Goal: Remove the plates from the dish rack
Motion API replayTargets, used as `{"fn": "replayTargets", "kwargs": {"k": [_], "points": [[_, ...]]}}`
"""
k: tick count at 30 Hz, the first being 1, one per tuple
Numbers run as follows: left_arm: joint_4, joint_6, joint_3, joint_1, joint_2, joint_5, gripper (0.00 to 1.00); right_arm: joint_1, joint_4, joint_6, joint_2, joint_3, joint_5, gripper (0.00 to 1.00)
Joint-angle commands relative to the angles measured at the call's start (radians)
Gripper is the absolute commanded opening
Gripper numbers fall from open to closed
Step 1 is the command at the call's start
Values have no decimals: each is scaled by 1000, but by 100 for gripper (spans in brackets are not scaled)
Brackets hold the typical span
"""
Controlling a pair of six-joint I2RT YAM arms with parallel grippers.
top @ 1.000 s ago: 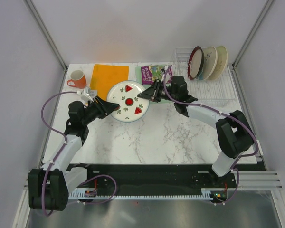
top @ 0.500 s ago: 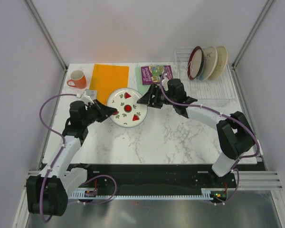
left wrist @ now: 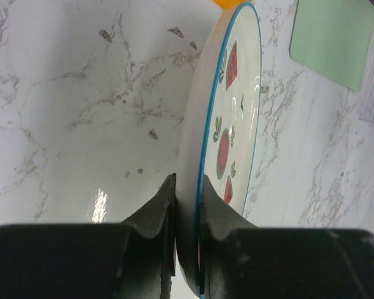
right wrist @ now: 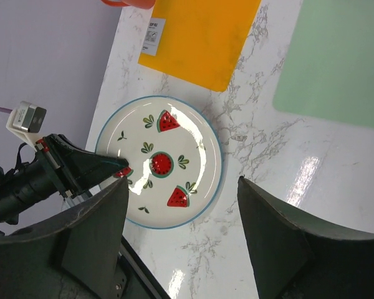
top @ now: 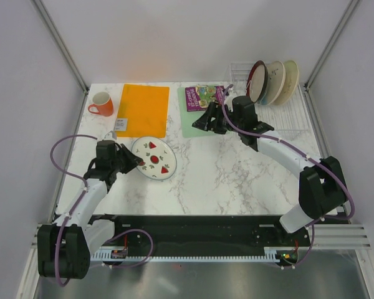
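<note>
Near the table's (top: 237, 180) front left, the left gripper (left wrist: 186, 193) pinches the fruit-patterned plate (top: 154, 159) by its rim, perhaps not yet touching down, to lay it flat. Farther back, the right gripper (top: 201, 124) gapes empty; three plates (top: 273, 81) stand slotted in the dish rack (top: 287, 115).

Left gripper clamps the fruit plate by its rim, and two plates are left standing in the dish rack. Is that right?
No: three plates stand in the dish rack, not two, as the top external view shows. The left gripper does clamp the fruit plate by its rim.
</note>
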Motion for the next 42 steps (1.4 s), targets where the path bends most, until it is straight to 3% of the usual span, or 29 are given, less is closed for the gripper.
{"fn": "replayTargets", "kwargs": {"k": [1, 9, 13, 19, 20, 26, 28, 30, 34, 35, 38, 42], "points": [[59, 26, 23, 0, 15, -102, 2, -18, -22, -38, -36, -5, 7, 78], [-65, 17, 79, 6, 135, -326, 2, -78, -83, -73, -50, -11, -1, 78], [-94, 11, 99, 6, 202, -334, 6, -98, -108, -91, -59, -9, -1, 78], [-109, 8, 93, 6, 270, -321, 24, -125, -132, -108, -66, -11, 0, 79], [-117, 4, 93, 6, 279, -317, 33, -130, -134, -111, -64, -11, 0, 79], [-134, -6, 70, 6, 287, -294, 55, -145, -149, -119, -58, -2, -1, 79], [-134, -8, 69, 6, 285, -294, 55, -147, -166, -136, -62, 6, 6, 79], [-140, -6, 72, 6, 282, -291, 64, -150, -189, -166, -67, 23, 37, 79], [-172, -2, 81, 6, 273, -308, 76, -153, -311, -241, -70, 81, 202, 79], [-180, -5, 83, 6, 269, -314, 84, -153, -332, -257, -72, 113, 286, 79], [-212, -12, 84, 6, 224, -350, 85, -153, -390, -321, -75, 187, 425, 80], [-261, -6, 119, 6, 91, -390, 86, -155, -439, -422, -52, 307, 766, 85]]}}
